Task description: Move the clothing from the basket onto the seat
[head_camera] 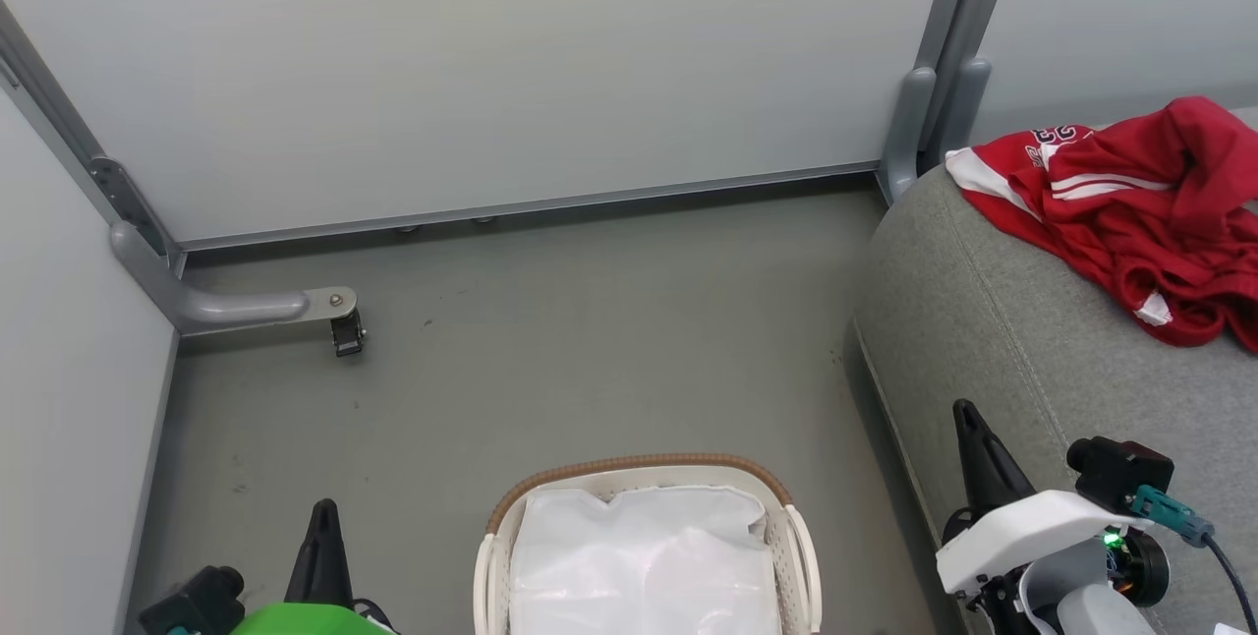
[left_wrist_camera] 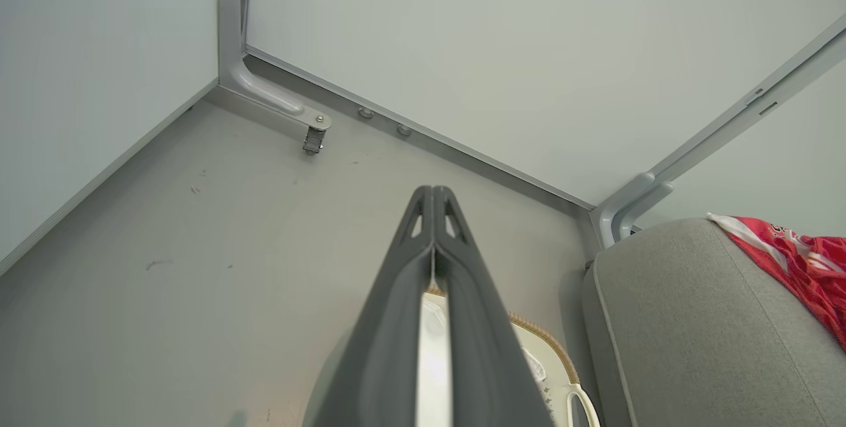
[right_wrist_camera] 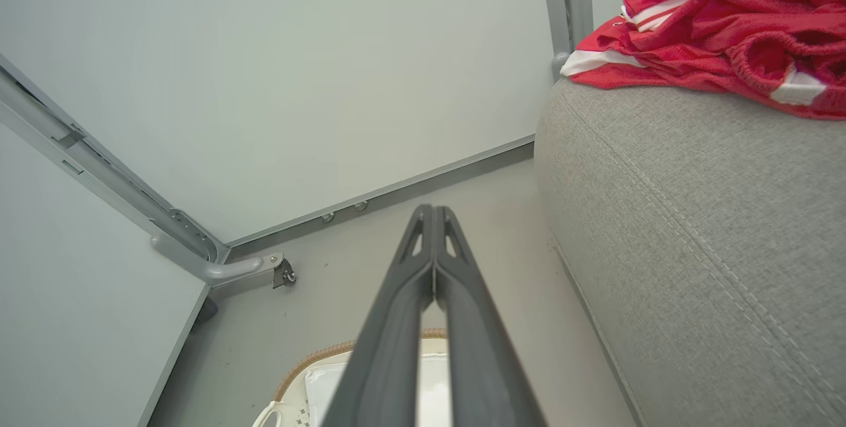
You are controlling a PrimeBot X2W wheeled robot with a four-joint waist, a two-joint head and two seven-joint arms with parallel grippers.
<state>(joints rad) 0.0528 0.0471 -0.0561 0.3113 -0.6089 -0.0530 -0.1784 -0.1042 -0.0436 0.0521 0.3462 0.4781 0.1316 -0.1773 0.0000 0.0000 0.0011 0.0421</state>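
The clothing (head_camera: 1130, 193) lies on the seat (head_camera: 993, 340) at two o'clock. The basket (head_camera: 639, 466) has no clothes. The left gripper (head_camera: 322, 509) and right gripper (head_camera: 966, 414) are pressed together, holding nothing. The job looks done, so the arms can rest.

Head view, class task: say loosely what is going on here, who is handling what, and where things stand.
Nothing is being handled at this moment. The red clothing lies in a heap on the grey seat, at the right. The basket stands on the floor before the robot; the part in view holds a glossy white liner and no garments. The left gripper and right gripper are both shut and empty, one on each side of the basket. The move looks done.
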